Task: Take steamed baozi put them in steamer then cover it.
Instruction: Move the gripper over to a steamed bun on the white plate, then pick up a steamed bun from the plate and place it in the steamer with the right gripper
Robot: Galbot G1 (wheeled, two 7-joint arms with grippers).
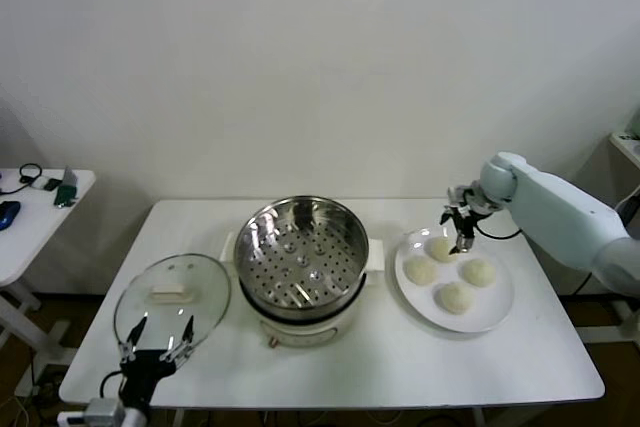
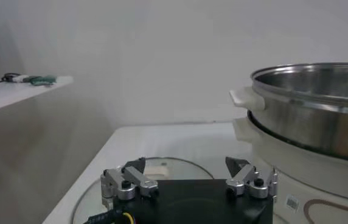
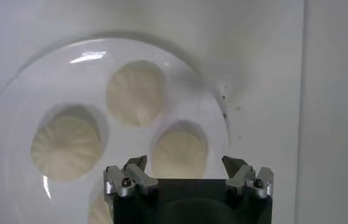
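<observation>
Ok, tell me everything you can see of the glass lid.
The cover is a round, see-through glass lid with a thin metal rim and a cream-white oblong handle at its centre. It lies flat on the white table, at the robot's left, beside the steamer and off it. The open left gripper sits over its near edge; the two do not touch.

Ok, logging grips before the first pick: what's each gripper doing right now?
Left gripper: open, empty, by the cover.
Right gripper: open, empty, above a steamed baozi on the plate.
</observation>
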